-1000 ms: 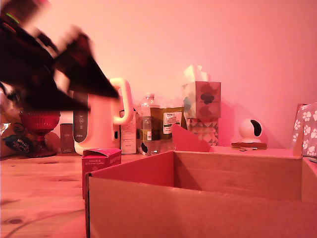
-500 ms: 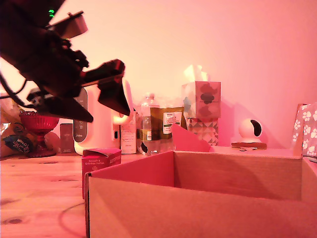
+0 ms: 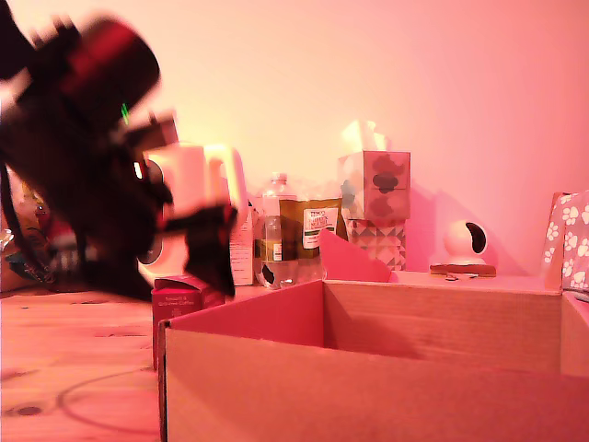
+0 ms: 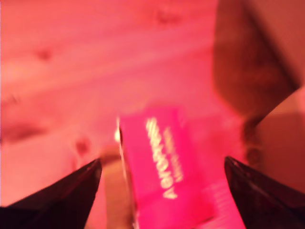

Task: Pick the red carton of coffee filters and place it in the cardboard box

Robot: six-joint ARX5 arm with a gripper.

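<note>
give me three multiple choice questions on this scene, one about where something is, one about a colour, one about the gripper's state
1. Where does the red carton of coffee filters stand?
A. inside the cardboard box
B. on the wooden table beside the cardboard box
C. on top of the tissue box

2. What colour is the lettering on the carton's top?
A. white
B. black
C. green

3. How is the gripper set?
A. shut on the carton
B. shut and empty
C. open, one finger to each side of the carton

Answers:
1. B: in the exterior view the carton sits on the table, outside the wall of the cardboard box.
2. A: the wrist view shows pale white letters on the red top.
3. C: in the wrist view both dark fingers stand well apart, with gaps to the carton.
</note>
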